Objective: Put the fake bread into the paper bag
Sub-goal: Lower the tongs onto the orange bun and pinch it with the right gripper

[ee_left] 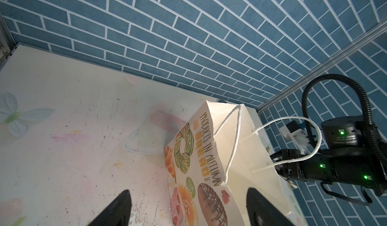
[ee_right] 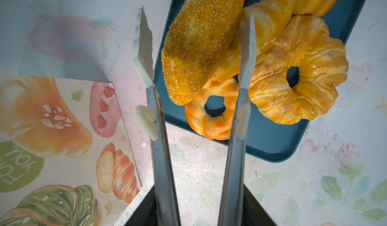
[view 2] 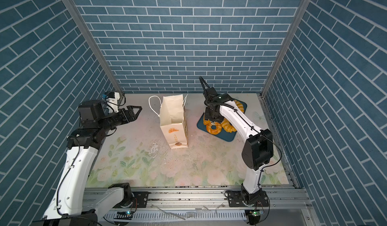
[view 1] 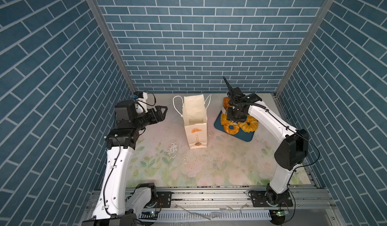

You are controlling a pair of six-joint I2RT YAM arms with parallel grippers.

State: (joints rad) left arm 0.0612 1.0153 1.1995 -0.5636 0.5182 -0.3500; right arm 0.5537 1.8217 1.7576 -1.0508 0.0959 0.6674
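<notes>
The paper bag (view 1: 194,122) (view 2: 172,120) stands open-mouthed at mid-table, its printed face in the left wrist view (ee_left: 201,151). The fake bread (view 1: 231,128) (view 2: 213,128) is piled on a dark blue tray (ee_right: 268,143): a crumbed loaf (ee_right: 201,42), a small ring doughnut (ee_right: 213,109) and a croissant ring (ee_right: 299,72). My right gripper (view 1: 235,118) (ee_right: 199,214) is shut on metal tongs (ee_right: 159,141). Their blades are spread, with the loaf between them. My left gripper (view 1: 162,111) (ee_left: 188,204) hangs open and empty, left of the bag.
The floral table mat (view 1: 188,168) has flaked patches in front of the bag. Blue brick-pattern walls (view 1: 188,47) close in the back and both sides. The bag's cord handles (ee_left: 230,141) stick up and out. An aluminium rail (view 1: 209,195) runs along the front edge.
</notes>
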